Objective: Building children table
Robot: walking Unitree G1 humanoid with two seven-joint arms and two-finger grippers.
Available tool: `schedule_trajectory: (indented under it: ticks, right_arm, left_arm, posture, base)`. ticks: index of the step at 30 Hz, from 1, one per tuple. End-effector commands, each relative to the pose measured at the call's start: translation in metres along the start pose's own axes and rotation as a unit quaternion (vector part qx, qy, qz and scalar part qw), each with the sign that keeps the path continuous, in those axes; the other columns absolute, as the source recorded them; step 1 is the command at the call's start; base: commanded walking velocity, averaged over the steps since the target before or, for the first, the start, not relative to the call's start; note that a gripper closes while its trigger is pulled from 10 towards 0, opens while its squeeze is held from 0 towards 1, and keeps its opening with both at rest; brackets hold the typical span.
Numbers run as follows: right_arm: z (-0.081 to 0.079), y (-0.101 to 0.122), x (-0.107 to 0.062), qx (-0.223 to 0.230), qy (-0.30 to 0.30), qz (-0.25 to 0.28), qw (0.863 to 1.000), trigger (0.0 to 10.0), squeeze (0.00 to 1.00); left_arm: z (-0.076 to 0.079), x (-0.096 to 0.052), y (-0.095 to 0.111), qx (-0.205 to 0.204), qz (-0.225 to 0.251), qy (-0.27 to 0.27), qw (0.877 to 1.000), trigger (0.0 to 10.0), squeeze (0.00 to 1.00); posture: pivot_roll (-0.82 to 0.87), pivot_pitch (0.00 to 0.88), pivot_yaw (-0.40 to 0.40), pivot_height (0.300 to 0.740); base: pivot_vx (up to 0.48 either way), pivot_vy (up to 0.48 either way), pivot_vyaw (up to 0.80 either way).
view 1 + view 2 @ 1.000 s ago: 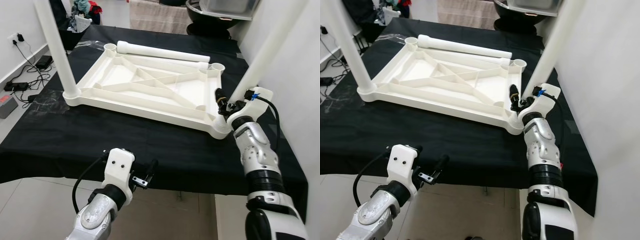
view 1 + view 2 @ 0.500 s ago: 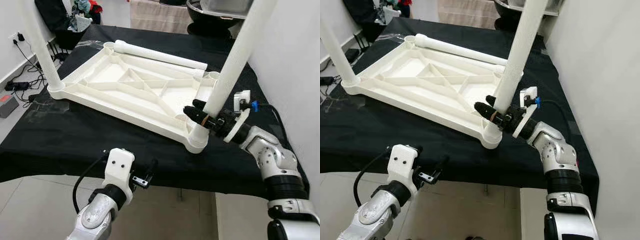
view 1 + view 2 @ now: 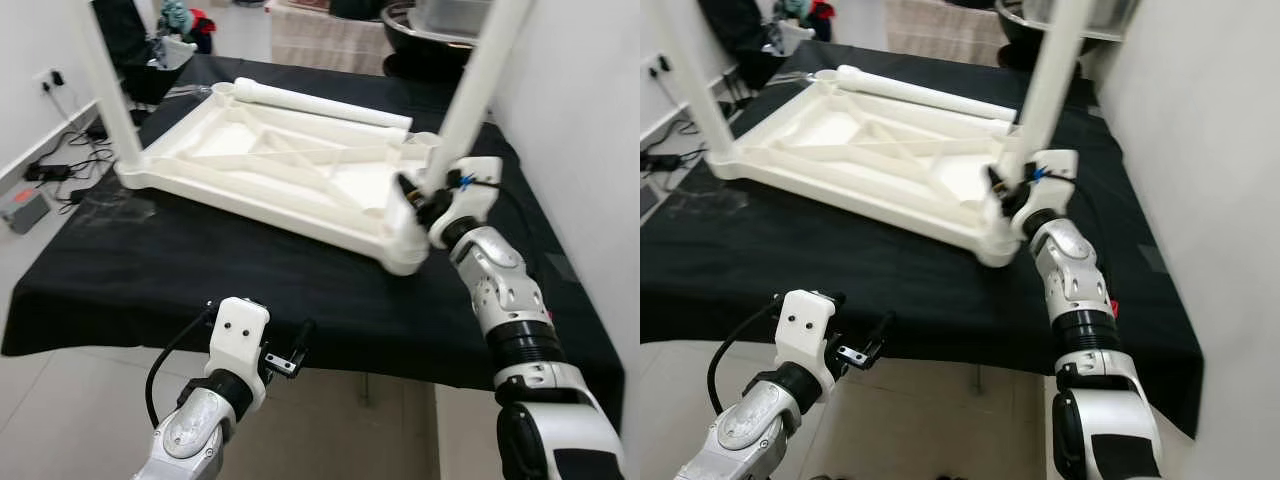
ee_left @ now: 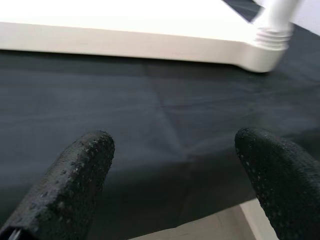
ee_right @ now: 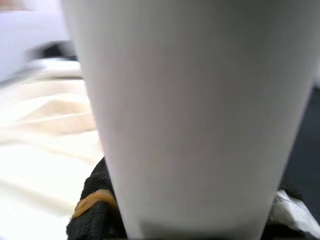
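On black-draped table [image 3: 150, 270]: upside-down white plastic children's tabletop with ribbed underside [image 3: 280, 165], lying flat, long axis running from left side toward right. Two white cylindrical plastic legs upright in near corners: one at near-left corner [image 3: 105, 85], one at near-right corner [image 3: 470, 95]. A third loose white leg tube [image 3: 320, 103] lying flat along far edge, parallel to tabletop's long side, beside two open far corner sockets [image 3: 222, 90].

Right end effector [image 3: 420, 198] clenched around base of near-right leg, just above its corner socket; fingers either side of the tube, white shaft close against the right wrist camera [image 5: 190, 115], black fingertip [image 5: 92, 210] below it. Leg axis slightly tilted, leaning away toward upper right; probably being seated or twisted home.

Left end effector [image 3: 285, 355] released, fingers spread, hanging above table's near edge, well apart from all parts; black pads [image 4: 70, 180] facing cloth and tabletop's near rim.

Key relation: loose leg tube far across tabletop from both arms, right arm nearer to far-right socket.
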State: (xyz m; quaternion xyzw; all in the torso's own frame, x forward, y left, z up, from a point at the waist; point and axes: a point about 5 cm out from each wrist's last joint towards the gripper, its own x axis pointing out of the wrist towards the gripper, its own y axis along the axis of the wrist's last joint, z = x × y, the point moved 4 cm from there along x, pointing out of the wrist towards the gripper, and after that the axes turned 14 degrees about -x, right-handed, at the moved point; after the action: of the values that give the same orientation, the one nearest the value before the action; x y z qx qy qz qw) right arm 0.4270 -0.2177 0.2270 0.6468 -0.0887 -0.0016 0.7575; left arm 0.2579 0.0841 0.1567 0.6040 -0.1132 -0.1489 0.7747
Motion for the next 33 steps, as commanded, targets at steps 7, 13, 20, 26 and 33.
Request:
schedule_trajectory:
  ticks: [7, 13, 20, 26, 33]
  right_arm:
    - [0.037, -0.043, -0.033, -0.016, -0.201, -0.118, 0.972, 0.0, 0.00]
    - [-0.010, -0.006, -0.017, 0.033, -0.080, 0.011, 0.996, 10.0, 1.00]
    - [-0.003, 0.012, -0.010, 0.059, 0.008, 0.078, 0.995, 10.0, 0.00]
    - [-0.026, 0.027, -0.025, 0.154, 0.261, 0.093, 0.948, 10.0, 0.00]
    - [-0.059, 0.032, -0.068, 0.144, 0.505, 0.106, 0.844, 10.0, 0.00]
  left_arm:
    - [0.000, -0.001, -0.005, -0.005, -0.008, 0.001, 1.000, 10.0, 0.00]
    - [0.001, -0.001, -0.006, -0.005, -0.009, -0.001, 1.000, 10.0, 0.00]
    - [0.002, -0.001, -0.007, -0.006, -0.010, -0.001, 1.000, 10.0, 0.00]
    - [0.002, -0.001, -0.008, -0.007, -0.011, -0.002, 1.000, 10.0, 0.00]
    - [0.002, -0.001, -0.008, -0.007, -0.011, -0.002, 1.000, 10.0, 0.00]
  posture:
    - [0.09, 0.162, -0.113, 0.740]
    - [0.09, 0.153, -0.118, 0.740]
    - [0.09, 0.148, -0.120, 0.740]
    - [0.09, 0.142, -0.119, 0.740]
    - [0.09, 0.146, -0.125, 0.740]
  base:
    - [0.000, 0.000, 0.00]
    - [0.000, 0.000, 0.00]
    - [0.000, 0.000, 0.00]
    - [0.000, 0.000, 0.00]
    - [0.000, 0.000, 0.00]
